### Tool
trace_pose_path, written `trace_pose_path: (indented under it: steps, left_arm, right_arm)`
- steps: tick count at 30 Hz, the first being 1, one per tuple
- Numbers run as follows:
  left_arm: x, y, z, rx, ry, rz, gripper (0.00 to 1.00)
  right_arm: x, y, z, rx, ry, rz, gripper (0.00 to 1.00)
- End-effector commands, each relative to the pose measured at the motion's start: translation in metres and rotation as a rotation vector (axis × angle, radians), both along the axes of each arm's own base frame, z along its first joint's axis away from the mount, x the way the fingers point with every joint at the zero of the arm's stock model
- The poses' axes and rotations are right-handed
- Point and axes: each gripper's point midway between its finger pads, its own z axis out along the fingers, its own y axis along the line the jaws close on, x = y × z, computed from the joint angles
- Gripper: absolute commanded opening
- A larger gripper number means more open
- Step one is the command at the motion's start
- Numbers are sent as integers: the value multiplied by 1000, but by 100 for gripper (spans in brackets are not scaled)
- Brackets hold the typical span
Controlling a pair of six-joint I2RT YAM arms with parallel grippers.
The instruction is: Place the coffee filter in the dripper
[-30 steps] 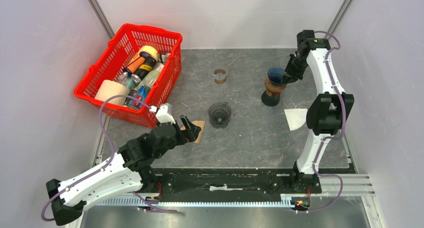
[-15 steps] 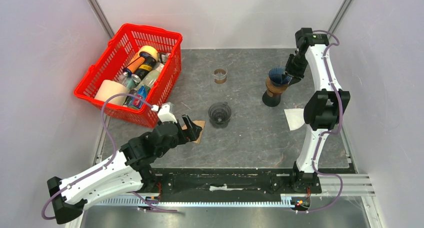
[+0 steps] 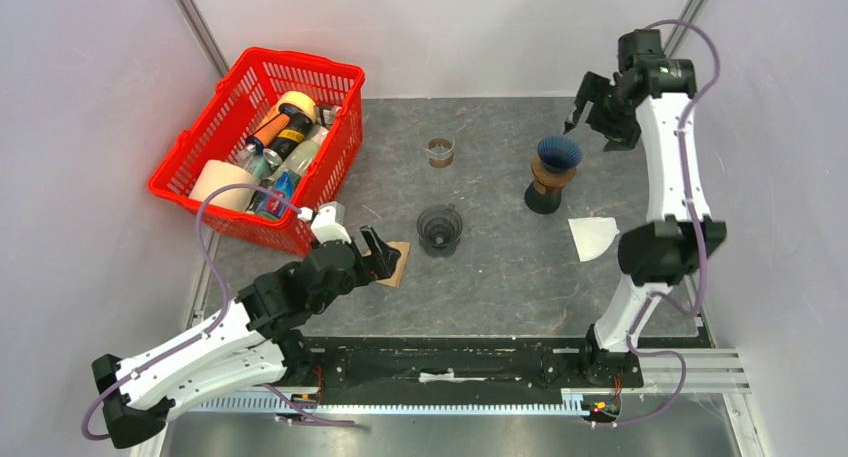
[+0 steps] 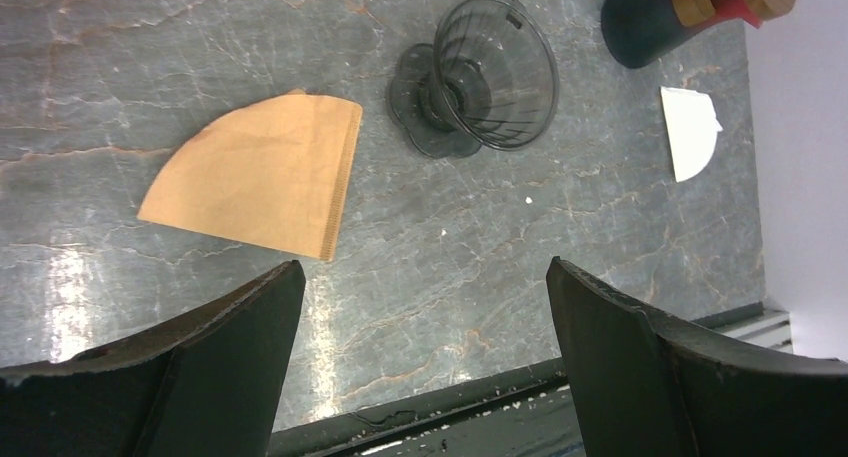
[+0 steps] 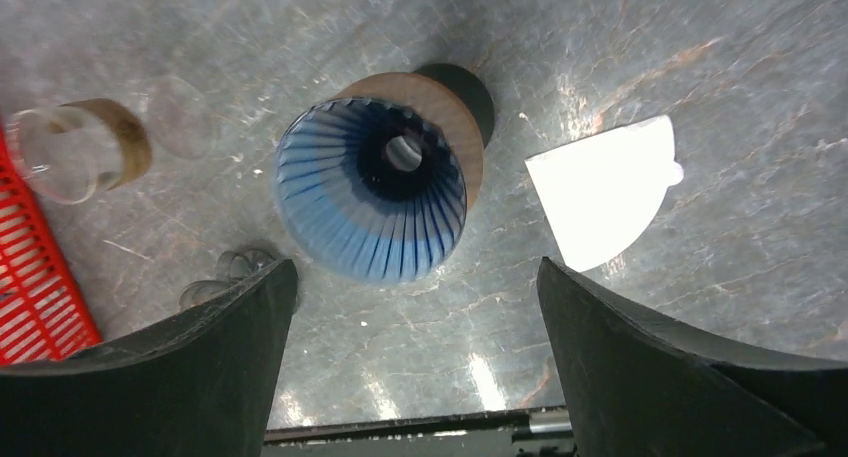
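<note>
- Brown paper cone coffee filter (image 4: pixel 260 172) lies flat on the dark grey marbled tabletop (image 4: pixel 600 237), just left of the smoky clear plastic dripper (image 4: pixel 490 72). The two are apart, not touching.
- Left gripper (image 4: pixel 422 277) hovers over that spot with its jaws spread wide and nothing in them. The filter sits toward its left finger, not centred.
- Right gripper (image 5: pixel 415 277) is high at the far right, also spread wide and empty, looking down into the blue ribbed cone dripper (image 5: pixel 375 187) on its wood-collared dark stand.
- White paper filter (image 5: pixel 605 192) lies flat on the table near and right of that stand.
- Judged step: left arm picks up the brown filter, not yet begun.
- To do it well: shift left to centre the jaws on the filter. Flat paper gives little to bite, so come down on the curved edge or a corner and pinch lightly.
- Risk: the fingers skid the paper along the slick top, or crush the seam.
- After the lift: carry it right and drop it point-down into the clear dripper's mouth, which is upright and unobstructed.
- Which dripper is meant I cannot tell for sure; the clear one is nearest.
</note>
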Motion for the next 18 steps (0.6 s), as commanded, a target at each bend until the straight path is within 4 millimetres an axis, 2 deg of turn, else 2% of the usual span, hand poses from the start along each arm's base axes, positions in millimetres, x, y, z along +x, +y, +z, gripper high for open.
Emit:
trace_pose_path:
  steps: [1, 3, 8, 15, 18]
  left_arm:
    - [6, 12, 18, -6, -36, 69, 98]
    - [5, 16, 17, -2, -34, 77, 98]
    - [3, 22, 15, 0, -28, 99, 98]
    - [1, 35, -1, 52, 17, 150, 98]
    - [0, 36, -7, 60, 30, 159, 98]
  right_arm:
    - [-24, -6, 74, -42, -285, -20, 97]
    - [-35, -11, 83, -56, -362, -53, 97]
    - [-63, -33, 76, -111, -514, -217, 97]
    - [-110, -23, 43, -54, -590, -218, 97]
    - [-123, -14, 17, -17, -546, -191, 97]
